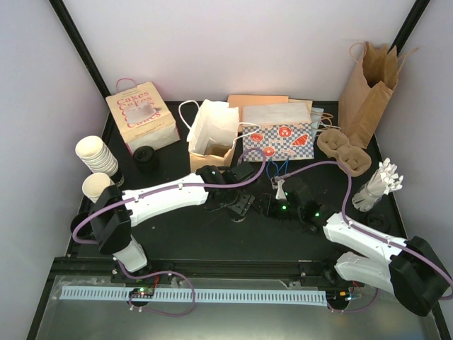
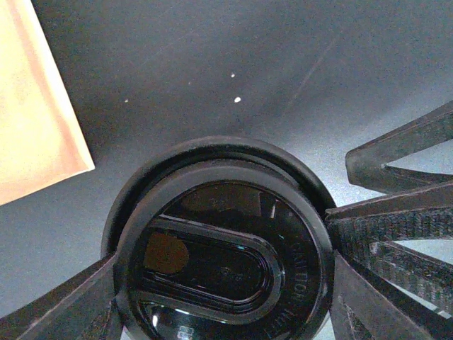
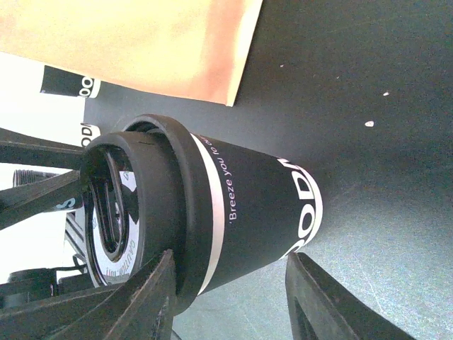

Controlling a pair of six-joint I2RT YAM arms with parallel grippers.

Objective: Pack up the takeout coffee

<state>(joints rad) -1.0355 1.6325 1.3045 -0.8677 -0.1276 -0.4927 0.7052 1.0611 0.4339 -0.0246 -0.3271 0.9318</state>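
Note:
The takeout coffee [image 3: 262, 205] is a black paper cup with white lettering and a black lid [image 3: 134, 212]. It stands upright on the black table in the right wrist view. From above, the left wrist view shows the lid [image 2: 226, 255] filling the lower middle. My left gripper [image 2: 223, 273] is shut on the lid, its fingers [image 2: 375, 234] touching the rim on both sides. My right gripper [image 3: 233, 283] is rolled sideways and open just to the right of the cup, apart from it. In the top view both grippers, left [image 1: 241, 205] and right [image 1: 272, 205], meet mid-table and hide the cup.
An open brown paper bag [image 1: 212, 138] stands just behind the grippers, and its corner [image 2: 35, 106] shows in the left wrist view. A pink cake box [image 1: 140, 117], stacked cream cups [image 1: 95, 156], loose black lids [image 1: 146, 159], a checked bag [image 1: 277, 138], a cup carrier [image 1: 343, 150] and a tall brown bag [image 1: 368, 88] ring the table.

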